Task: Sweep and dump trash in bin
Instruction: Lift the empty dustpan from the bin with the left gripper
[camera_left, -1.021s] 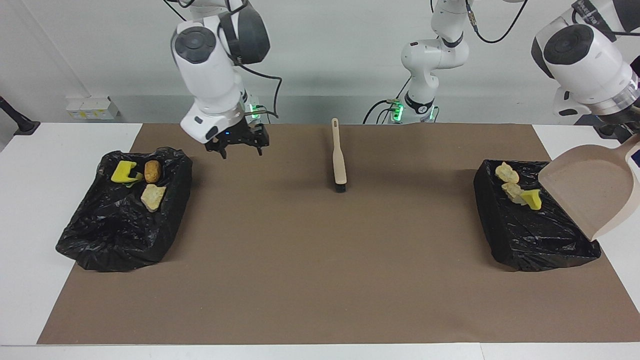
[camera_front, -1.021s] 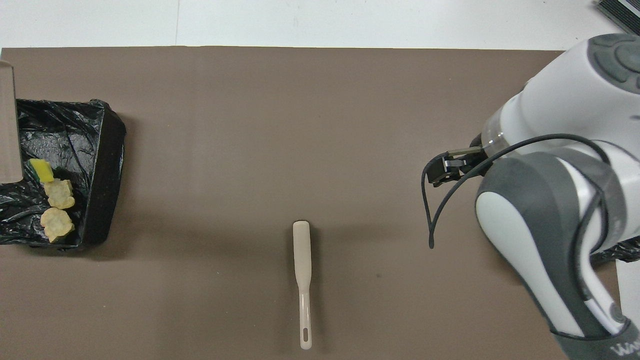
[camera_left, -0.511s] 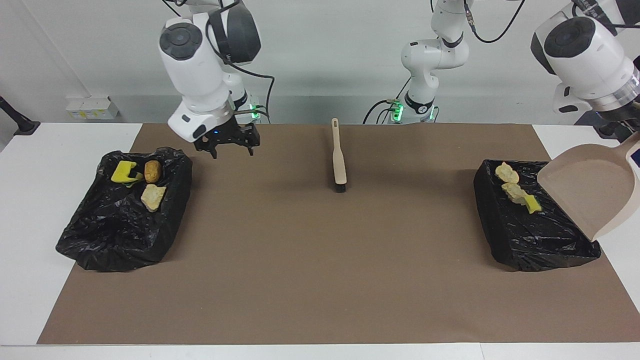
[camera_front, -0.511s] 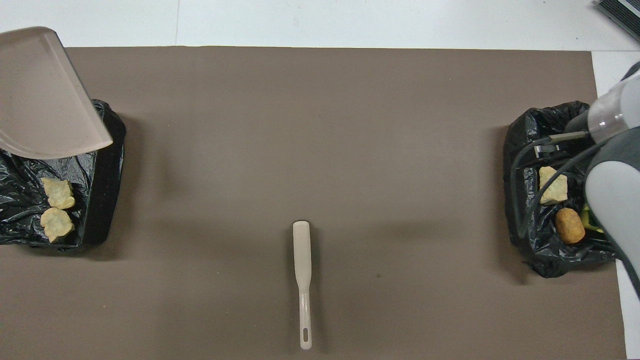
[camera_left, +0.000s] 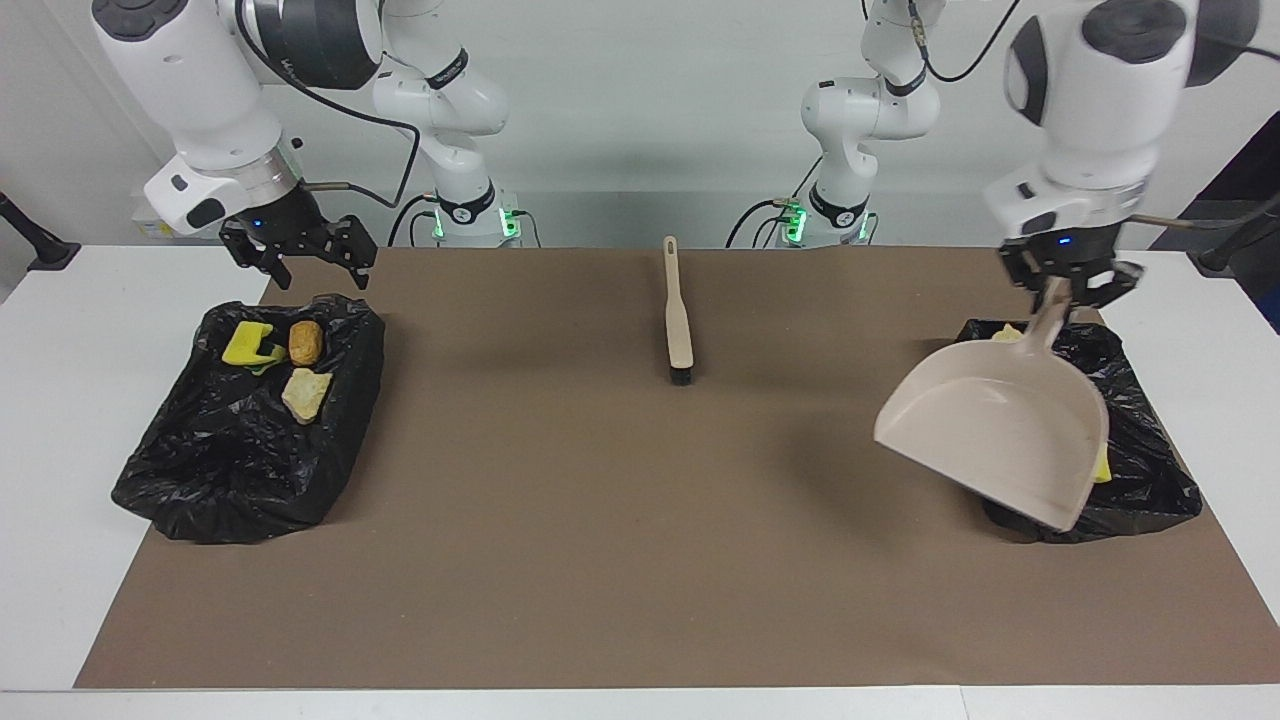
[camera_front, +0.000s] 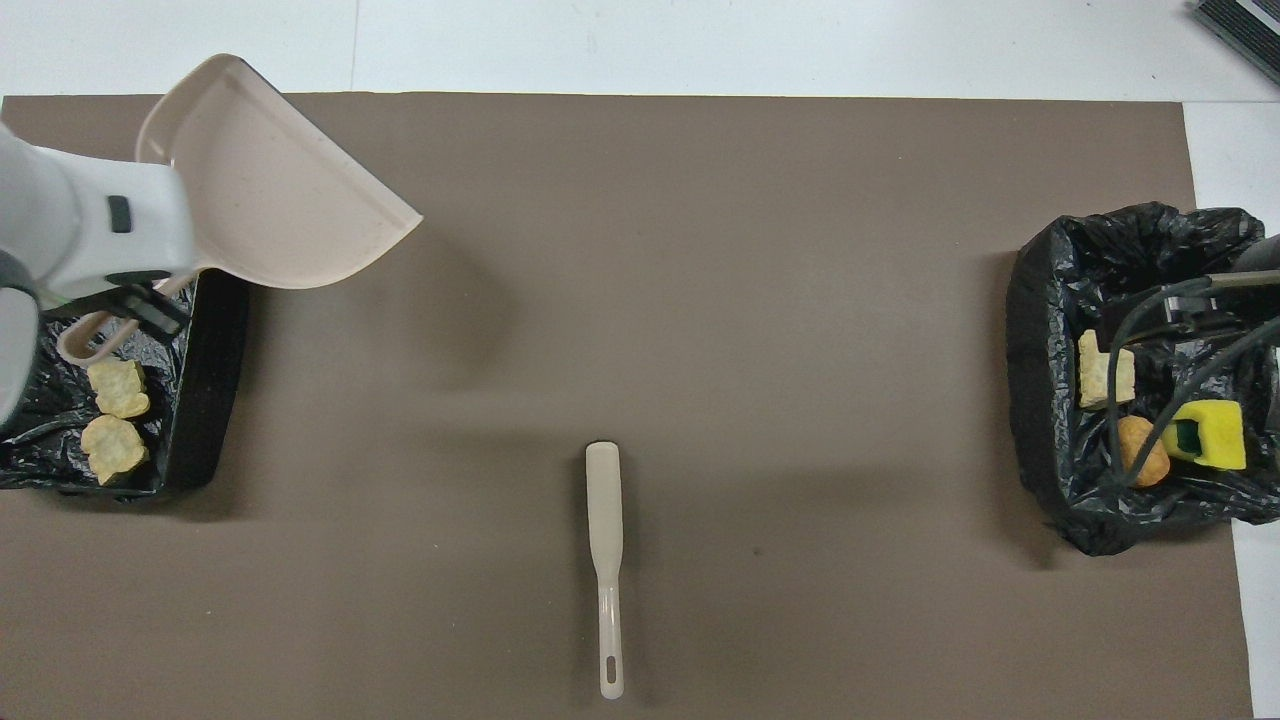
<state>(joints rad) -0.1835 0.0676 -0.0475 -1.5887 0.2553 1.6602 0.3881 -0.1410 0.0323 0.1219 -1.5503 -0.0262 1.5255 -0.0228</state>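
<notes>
trash (camera_left: 283, 362) all in black-lined bins (camera_left: 200, 470) at both bench ends, none on mat. left hand (camera_left: 1062, 288) clamped on dustpan (camera_left: 1000, 430) handle, pan empty over its bin. right hand (camera_left: 300, 250) fingers apart, empty. brush (camera_left: 679, 315) lies mid-bench. task looks nearly done; dustpan to set down.

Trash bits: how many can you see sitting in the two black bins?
6, maybe more hidden. Three in the bin at the right arm's end: yellow sponge, brown lump, beige chunk. Three partly under the dustpan: two chunks and a sponge bit.

A white table (camera_left: 60, 420) carries a brown mat (camera_left: 620, 520) with two black-lined bins (camera_left: 240, 450) and a brush (camera_left: 679, 320).
</notes>
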